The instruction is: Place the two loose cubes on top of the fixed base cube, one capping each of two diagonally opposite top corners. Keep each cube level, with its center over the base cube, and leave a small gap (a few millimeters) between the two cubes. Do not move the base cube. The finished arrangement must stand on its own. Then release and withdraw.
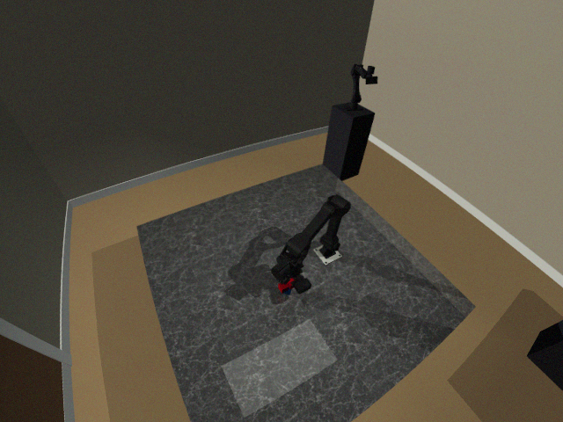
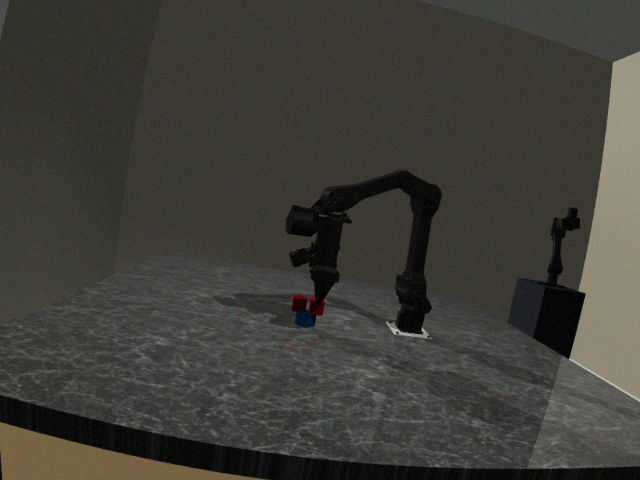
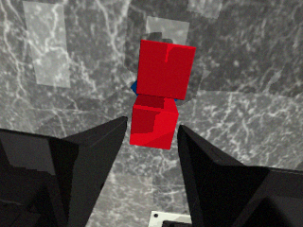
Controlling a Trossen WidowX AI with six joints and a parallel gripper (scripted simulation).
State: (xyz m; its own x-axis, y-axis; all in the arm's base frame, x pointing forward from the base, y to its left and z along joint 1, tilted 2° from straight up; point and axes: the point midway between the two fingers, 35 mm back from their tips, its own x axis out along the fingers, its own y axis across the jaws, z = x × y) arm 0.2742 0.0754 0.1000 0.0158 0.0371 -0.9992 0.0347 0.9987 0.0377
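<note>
A blue base cube (image 1: 287,292) (image 2: 305,319) (image 3: 133,87) stands on the table, mostly hidden from above. One red cube (image 2: 299,303) (image 3: 166,71) sits on its top at the side far from the arm's base. The other red cube (image 2: 316,307) (image 3: 151,132) is at the side toward the arm's base, at about the same height, perhaps slightly tilted. Whether it rests fully on the blue cube cannot be told. My gripper (image 2: 319,300) (image 3: 152,126) is open around this near cube, with a visible gap beside the left finger and a thin one at the right.
The arm's white base plate (image 1: 333,259) (image 2: 395,330) (image 3: 156,218) is behind the cubes. A second small arm (image 1: 355,86) (image 2: 556,248) stands on a dark pedestal (image 1: 347,141) (image 2: 547,312) well away. A pale rectangle (image 1: 279,367) lies on the dark marbled surface.
</note>
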